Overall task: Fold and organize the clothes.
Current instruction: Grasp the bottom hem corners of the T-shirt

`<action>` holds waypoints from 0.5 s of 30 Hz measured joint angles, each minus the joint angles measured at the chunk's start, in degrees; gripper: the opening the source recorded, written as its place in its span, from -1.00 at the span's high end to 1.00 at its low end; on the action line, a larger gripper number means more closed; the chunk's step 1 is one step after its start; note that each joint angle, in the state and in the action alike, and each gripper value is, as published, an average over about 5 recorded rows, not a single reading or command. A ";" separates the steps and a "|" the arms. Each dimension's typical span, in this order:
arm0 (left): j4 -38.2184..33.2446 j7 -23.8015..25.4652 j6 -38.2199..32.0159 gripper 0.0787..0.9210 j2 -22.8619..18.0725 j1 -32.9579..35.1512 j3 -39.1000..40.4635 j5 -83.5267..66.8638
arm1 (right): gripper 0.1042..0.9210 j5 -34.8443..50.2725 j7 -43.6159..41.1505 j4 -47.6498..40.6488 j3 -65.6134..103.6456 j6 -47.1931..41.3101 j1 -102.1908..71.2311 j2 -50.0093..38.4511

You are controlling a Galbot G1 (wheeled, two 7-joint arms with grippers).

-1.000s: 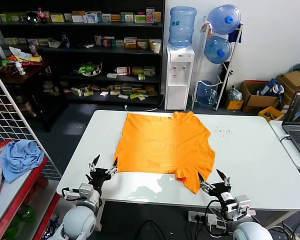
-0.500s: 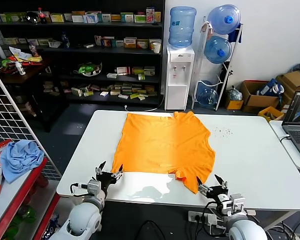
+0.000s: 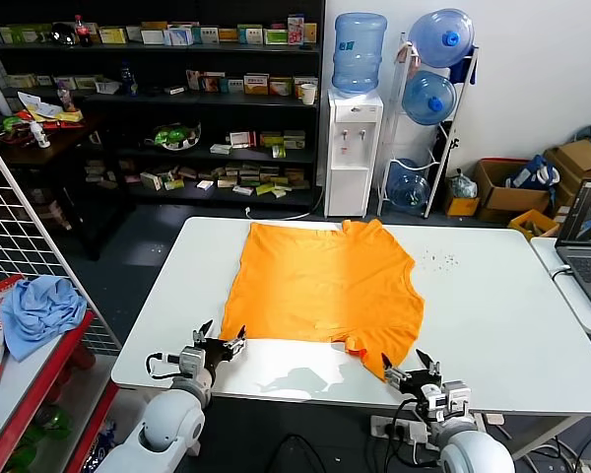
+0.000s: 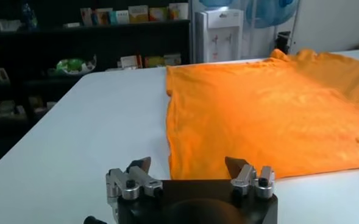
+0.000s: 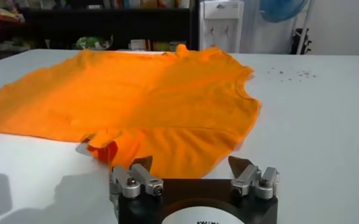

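White table (image 3: 492, 296), orange T-shirt (image 3: 320, 286) flat, both tools open, empty.

White tabletop (image 3: 492, 305) up front, bare on its right side w/ a few dark specks near the far edge. Behind it, white water dispenser (image 3: 352, 148) w/ a blue bottle (image 3: 359, 51) on top; rack just beside it holds more blue bottles (image 3: 433, 69). Dark shelves (image 3: 177, 108) along the back wall, packed w/ small boxes. Far right: laptop (image 3: 586, 241) open on a 2nd table, cardboard boxes (image 3: 502, 192) on the floor behind. Left edge: light blue cloth (image 3: 39, 310) bunched on a red shelf.
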 measured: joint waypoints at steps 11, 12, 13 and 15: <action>0.81 0.57 0.71 0.13 -0.02 0.21 -0.29 -0.33 | 0.44 -0.87 0.67 -0.57 0.01 -0.71 -0.34 0.23; 0.81 0.62 0.75 0.21 -0.02 0.32 -0.37 -0.36 | 0.51 -0.97 0.69 -0.66 0.00 -0.74 -0.38 0.27; 0.81 0.65 0.79 0.27 -0.02 0.46 -0.45 -0.38 | 0.57 -1.07 0.69 -0.70 -0.01 -0.77 -0.43 0.30; 0.77 0.66 0.82 0.41 -0.02 0.72 -0.59 -0.44 | 0.72 -1.23 0.64 -0.69 -0.07 -0.83 -0.56 0.32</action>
